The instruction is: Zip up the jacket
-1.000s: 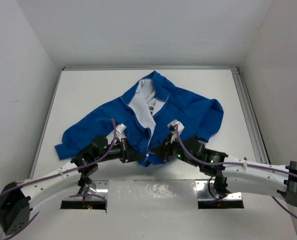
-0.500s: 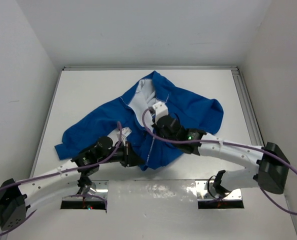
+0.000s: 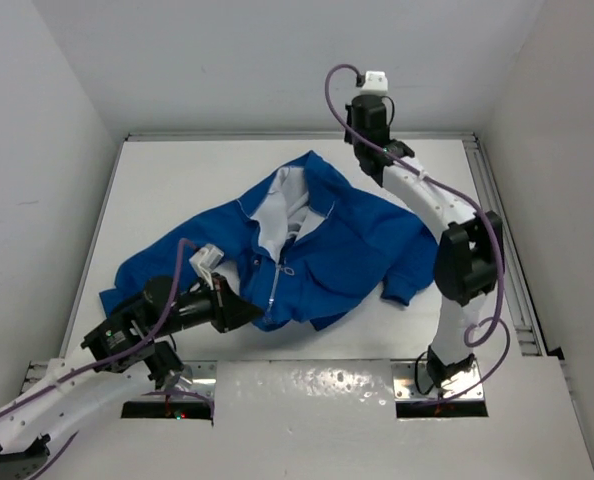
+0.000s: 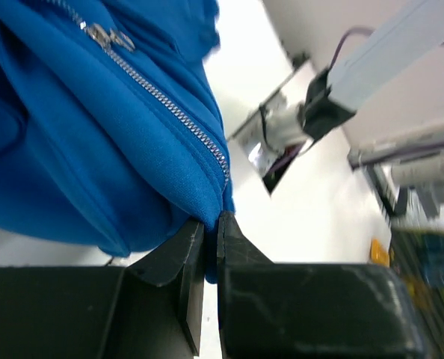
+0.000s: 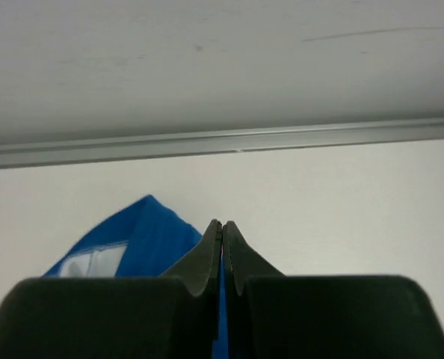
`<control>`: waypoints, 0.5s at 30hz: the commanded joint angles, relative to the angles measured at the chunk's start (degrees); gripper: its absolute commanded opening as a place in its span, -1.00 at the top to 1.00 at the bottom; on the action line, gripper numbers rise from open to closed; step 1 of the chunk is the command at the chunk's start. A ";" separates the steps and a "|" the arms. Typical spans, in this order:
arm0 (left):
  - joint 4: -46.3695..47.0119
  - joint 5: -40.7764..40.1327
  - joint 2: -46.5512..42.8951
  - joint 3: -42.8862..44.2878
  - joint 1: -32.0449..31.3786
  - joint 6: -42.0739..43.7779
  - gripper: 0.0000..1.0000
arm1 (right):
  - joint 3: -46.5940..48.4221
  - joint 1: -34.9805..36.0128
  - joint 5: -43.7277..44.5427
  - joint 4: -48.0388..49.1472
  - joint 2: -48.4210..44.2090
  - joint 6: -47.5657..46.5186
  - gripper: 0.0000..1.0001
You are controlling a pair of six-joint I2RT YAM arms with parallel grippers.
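Observation:
The bright blue jacket point(image 3: 337, 250) lies spread on the white table, its collar and white lining point(image 3: 277, 205) open toward the back. Its silver zipper point(image 3: 277, 285) is closed from the hem up to the pull point(image 3: 285, 268). My left gripper point(image 3: 239, 312) is shut on the jacket's bottom hem at the foot of the zipper; the left wrist view shows its tips point(image 4: 211, 221) pinching blue fabric, with the zipper teeth point(image 4: 177, 112) and pull point(image 4: 106, 35) above. My right gripper point(image 3: 365, 128) is raised high over the table's far edge, shut and empty; its wrist view point(image 5: 223, 224) shows the collar tip point(image 5: 143, 232) below.
White walls enclose the table on three sides. An aluminium rail point(image 3: 492, 215) runs along the right edge and another along the back point(image 5: 222, 142). Two metal base plates point(image 3: 182, 378) point(image 3: 442, 385) sit at the near edge. The right arm's elbow point(image 3: 462, 255) stands beside the jacket's right sleeve.
My right arm has left the jacket front and swung up and back, high over the far edge. The zipper is now closed further up. My left gripper has drawn the hem up and slightly left.

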 commanded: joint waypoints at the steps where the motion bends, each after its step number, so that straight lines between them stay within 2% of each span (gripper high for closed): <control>1: -6.37 -5.17 -1.17 0.87 -0.56 -0.58 1.00 | -8.78 2.26 -16.54 -5.25 -7.24 2.54 1.00; 2: -5.93 -5.34 -0.64 -0.63 -0.64 -1.20 1.00 | -14.27 4.97 -20.44 -2.62 -10.95 3.17 1.00; 3: -5.49 -5.95 -0.28 -2.21 -0.65 -1.99 1.00 | -20.33 6.56 -26.66 -1.21 -18.64 5.52 1.00; 4: -4.53 -5.78 0.42 -3.62 -0.82 -3.04 1.00 | -26.14 8.06 -28.81 0.55 -22.46 7.29 1.00; 5: -4.52 -6.13 0.77 -4.16 -0.91 -3.92 0.98 | -38.20 11.21 -30.31 5.35 -25.98 9.39 1.00; 7: -6.18 -12.08 1.13 -3.81 -1.08 -6.29 0.67 | -53.17 14.13 -33.91 10.21 -34.05 14.66 1.00; 8: -6.10 -13.67 0.95 -4.33 -1.08 -8.04 0.36 | -56.13 17.18 -33.41 11.54 -35.75 15.56 1.00; 10: -6.28 -18.68 0.86 -5.65 -1.08 -11.38 0.12 | -62.89 19.32 -26.33 10.77 -39.61 16.53 0.98; 11: -6.19 -20.44 1.21 -6.26 -1.08 -12.18 -0.10 | -64.41 19.41 -24.28 9.37 -40.51 16.79 0.89; 12: -6.28 -24.55 1.91 -6.79 -1.00 -12.97 -0.18 | -65.73 19.33 -22.09 8.83 -41.13 17.15 0.60; 14: -5.41 -30.09 2.88 -8.37 -1.00 -15.08 -0.24 | -66.80 19.32 -16.82 6.90 -41.75 16.54 0.24; 15: -4.18 -34.91 4.10 -8.90 -1.00 -15.87 -0.23 | -67.06 19.32 -15.57 6.37 -41.66 16.79 -0.07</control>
